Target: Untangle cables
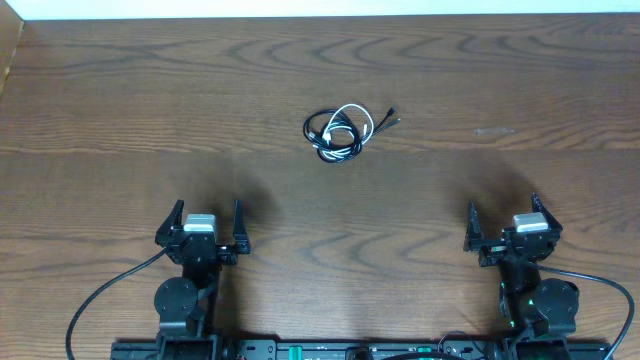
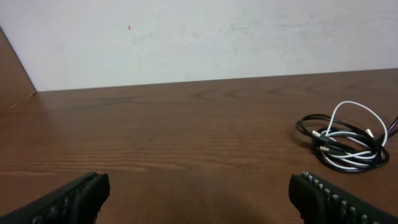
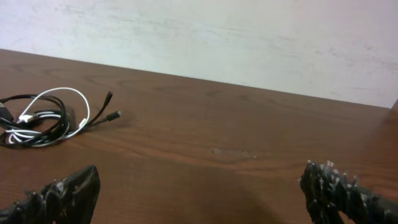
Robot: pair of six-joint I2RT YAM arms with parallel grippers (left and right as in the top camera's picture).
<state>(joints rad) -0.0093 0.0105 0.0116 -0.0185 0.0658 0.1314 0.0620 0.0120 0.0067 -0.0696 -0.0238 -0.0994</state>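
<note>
A black cable (image 1: pixel 322 140) and a white cable (image 1: pixel 355 116) lie coiled together in one small tangle on the wooden table, at the centre toward the far side. A black plug end (image 1: pixel 392 115) sticks out to the right. The tangle shows at the right of the left wrist view (image 2: pixel 345 142) and at the left of the right wrist view (image 3: pixel 40 118). My left gripper (image 1: pixel 205 226) is open and empty at the near left. My right gripper (image 1: pixel 508 222) is open and empty at the near right. Both are well short of the tangle.
The brown wooden table (image 1: pixel 120 110) ends at a white wall along the far side (image 1: pixel 320 8). A faint pale scuff (image 1: pixel 495 131) marks the surface right of the cables. Thick black arm cables (image 1: pixel 110 290) trail at the near edge.
</note>
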